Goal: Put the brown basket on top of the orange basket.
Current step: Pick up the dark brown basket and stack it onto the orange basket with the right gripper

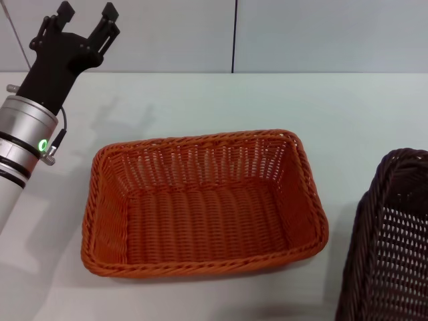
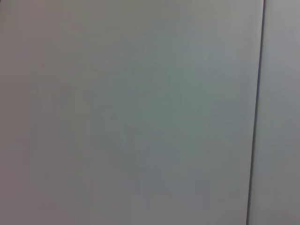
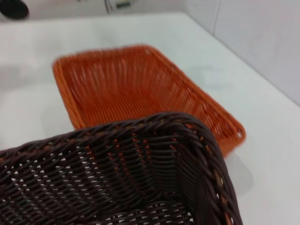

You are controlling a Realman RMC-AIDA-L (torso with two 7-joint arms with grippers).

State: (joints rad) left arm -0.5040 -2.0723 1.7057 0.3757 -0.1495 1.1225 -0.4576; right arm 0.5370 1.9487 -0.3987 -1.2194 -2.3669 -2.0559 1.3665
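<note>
Carrying looks like the step in hand: the brown basket seems lifted and on its way toward the orange one, though that is a judgement from its tilt and closeness to the right wrist camera.

Far left corner of the surface (image 1: 200, 100): left tool (image 1: 85, 20) raised above it, fingers spread apart, holding nothing, apparently parked. Its wrist camera shows only a blank pale wall with one dark seam.

Middle of the surface: orange basket (image 1: 200, 200), upright, empty, sitting flat with its long side toward the robot.

Right edge: brown basket (image 1: 391, 247), apart from the orange basket, a strip of bare surface between them. From the right wrist camera its braided rim fills the foreground, with the orange basket (image 3: 140, 89) beyond it.

Next move, as I judge it: shift the brown basket (image 3: 122, 173) leftward until it is squared over the orange rim, level it, then lower so it nests or rests evenly.

Hard to make out: the right tool shows in no picture, though it most likely grips the brown basket's rim. Most of the brown basket is cut off in the head view, and whether its base touches the surface is hidden.
</note>
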